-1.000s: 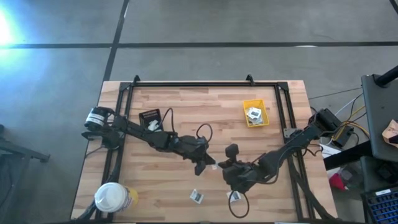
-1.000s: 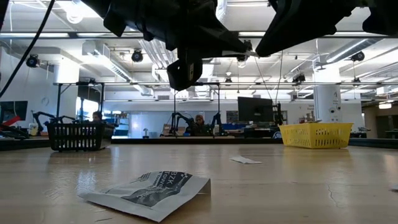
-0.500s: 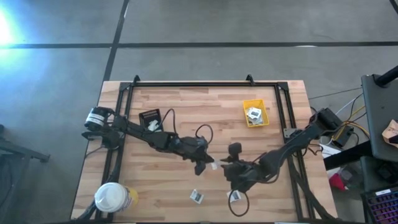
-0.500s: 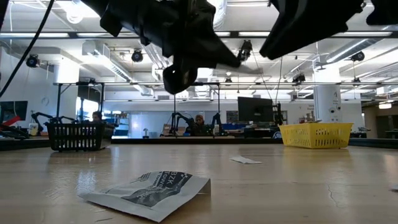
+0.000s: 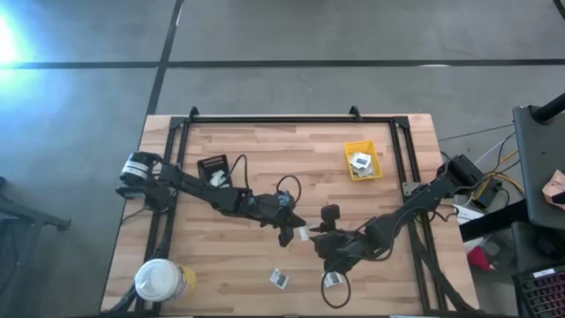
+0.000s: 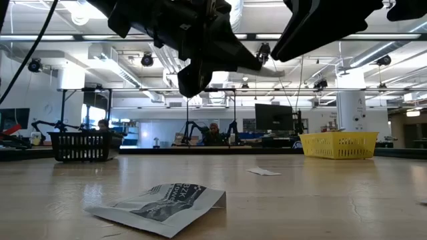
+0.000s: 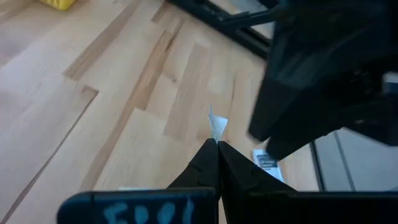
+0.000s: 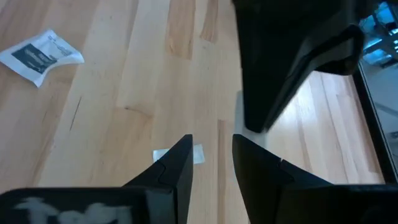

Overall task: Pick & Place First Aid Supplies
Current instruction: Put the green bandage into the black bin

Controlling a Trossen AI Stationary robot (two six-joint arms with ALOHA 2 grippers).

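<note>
In the high view the left pincer (image 5: 291, 233) sits just left of the frame's centre, above the wooden counter (image 5: 265, 159), with a small white packet (image 5: 302, 234) at its tip, and the right pincer (image 5: 320, 235) faces it from just beside; two more packets (image 5: 279, 277) lie low in the frame, one (image 5: 333, 280) under the right arm, and others sit in the yellow bin (image 5: 363, 161) at upper right, with a black tray (image 5: 212, 165) at upper left and a white-lidded tub (image 5: 159, 281) at lower left. In the low view a crumpled packet (image 6: 159, 203) lies at lower left, both arms dark along the top. In the left wrist view the left pincer (image 7: 217, 151) is pressed together on a thin white packet (image 7: 217, 127) standing up from its tips at centre. In the right wrist view the right pincer (image 8: 211, 152) stands apart, holding nothing, over a pale packet (image 8: 198, 153) lying on the boards at lower centre
</note>
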